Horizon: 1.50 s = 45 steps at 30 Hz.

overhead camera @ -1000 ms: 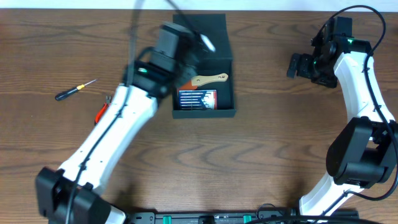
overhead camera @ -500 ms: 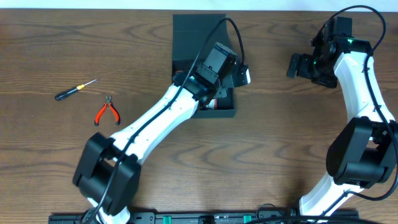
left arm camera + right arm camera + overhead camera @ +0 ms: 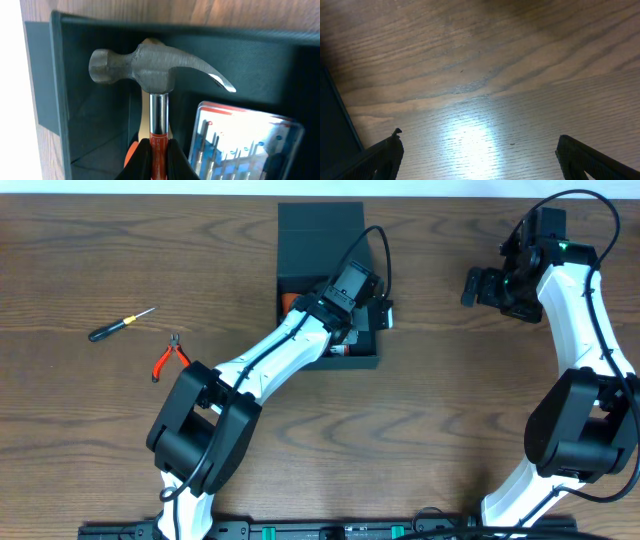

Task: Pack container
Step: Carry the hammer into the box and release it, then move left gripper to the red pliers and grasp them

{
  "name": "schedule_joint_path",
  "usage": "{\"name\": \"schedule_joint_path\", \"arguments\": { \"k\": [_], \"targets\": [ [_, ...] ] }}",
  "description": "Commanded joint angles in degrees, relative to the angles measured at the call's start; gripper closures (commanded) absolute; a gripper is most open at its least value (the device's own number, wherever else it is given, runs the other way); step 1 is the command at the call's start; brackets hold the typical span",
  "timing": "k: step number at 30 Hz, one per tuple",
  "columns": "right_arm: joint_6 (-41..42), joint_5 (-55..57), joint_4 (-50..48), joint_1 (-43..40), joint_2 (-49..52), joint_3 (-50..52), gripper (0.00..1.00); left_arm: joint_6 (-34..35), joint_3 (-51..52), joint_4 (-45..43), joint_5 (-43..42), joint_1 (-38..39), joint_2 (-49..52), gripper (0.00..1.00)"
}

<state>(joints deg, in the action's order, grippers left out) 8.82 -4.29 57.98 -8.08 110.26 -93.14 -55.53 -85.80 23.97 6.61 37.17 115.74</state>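
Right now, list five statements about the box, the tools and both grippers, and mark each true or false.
1. The left gripper is shut on the hammer, gripping its shaft. True.
2. The hammer's head hangs over bare table. False: it is over the inside of the container.
3. The right gripper holds the screwdriver. False: it is open and empty over the table; the screwdriver lies on the table near the pliers.
4. The pliers lie outside the container. True.
5. A clear plastic case of small tools lies in the container. True.
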Motion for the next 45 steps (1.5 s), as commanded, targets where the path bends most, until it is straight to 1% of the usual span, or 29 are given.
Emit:
{"name": "schedule_joint_path", "arguments": {
  "k": [1, 6, 11, 12, 13, 15, 16, 17, 21, 23, 24, 25, 31, 34, 37, 41, 43, 45],
  "targets": [
    [1.0, -0.4, 0.2, 0.3, 0.4, 0.2, 0.01, 0.3, 0.2, -0.2, -0.6, -0.9, -0.1, 0.95],
    [1.0, -0.4, 0.2, 0.3, 0.4, 0.2, 0.01, 0.3, 0.2, -0.3, -3.3, -1.1, 0.0, 0.94],
    [1.0, -0.5, 0.5, 0.3, 0.4, 0.2, 0.01, 0.3, 0.2, -0.3, -3.4, -1.2, 0.0, 0.94],
    [1.0, -0.5, 0.6, 0.3, 0.4, 0.2, 0.01, 0.3, 0.2, -0.3, -3.4, -1.2, 0.0, 0.91],
    [1.0, -0.5, 0.8, 0.3, 0.4, 0.2, 0.01, 0.3, 0.2, -0.3, -3.4, -1.2, 0.0, 0.84],
    [1.0, -0.5, 1.2, 0.3, 0.4, 0.2, 0.01, 0.5, 0.2, -0.3, -3.3, -1.2, -0.2, 0.65],
    [1.0, -0.5, 1.4, 0.3, 0.4, 0.2, 0.01, 1.6, 0.2, -0.4, -2.8, -1.2, -0.3, 0.42],
    [1.0, -0.5, 1.5, 0.3, 0.4, 0.2, 0.01, 3.8, 0.1, -0.9, -1.4, -1.2, -0.6, 0.02],
    [1.0, -0.5, 1.6, 0.3, 0.4, 0.2, 0.01, 20.2, -2.4, -0.9, 6.8, -1.8, -3.3, 0.02],
    [1.0, -0.5, 1.6, 0.3, 0.4, 0.2, 0.01, 25.7, -3.8, 0.0, 8.0, -2.6, -5.9, 0.02],
    [1.0, -0.5, 1.6, 0.3, 0.4, 0.2, 0.01, 27.4, -4.2, 0.4, 8.0, -2.9, -7.5, 0.02],
    [1.0, -0.5, 1.6, 0.3, 0.4, 0.2, 0.01, 28.6, -4.3, 0.6, 8.0, -3.3, -9.6, 0.02],
    [1.0, -0.4, 1.6, 0.3, 0.4, 0.2, 0.01, 28.7, -4.3, 3.5, 8.1, -5.3, -21.2, 0.02],
    [1.0, -0.5, 1.6, 0.3, 0.4, 0.2, 0.01, 29.7, -4.3, 8.1, 8.1, -9.2, -24.5, 0.02],
    [1.0, -0.5, 1.6, 0.3, 0.4, 0.2, 0.01, 35.2, -4.3, 14.3, 8.0, -15.1, -24.9, 0.02],
    [1.0, -0.5, 1.6, 0.3, 0.4, 0.2, 0.01, 43.0, -3.3, 21.3, 7.6, -23.9, -22.4, 0.02],
    [1.0, -0.5, 1.6, 0.3, 0.4, 0.2, 0.01, 46.0, -3.1, 23.5, 5.5, -27.8, -20.6, 0.02],
    [1.0, -0.5, 1.6, 0.3, 0.4, 0.2, 0.01, 49.0, -3.1, 25.4, 1.6, -31.3, -18.6, 0.02]
  ]
}}
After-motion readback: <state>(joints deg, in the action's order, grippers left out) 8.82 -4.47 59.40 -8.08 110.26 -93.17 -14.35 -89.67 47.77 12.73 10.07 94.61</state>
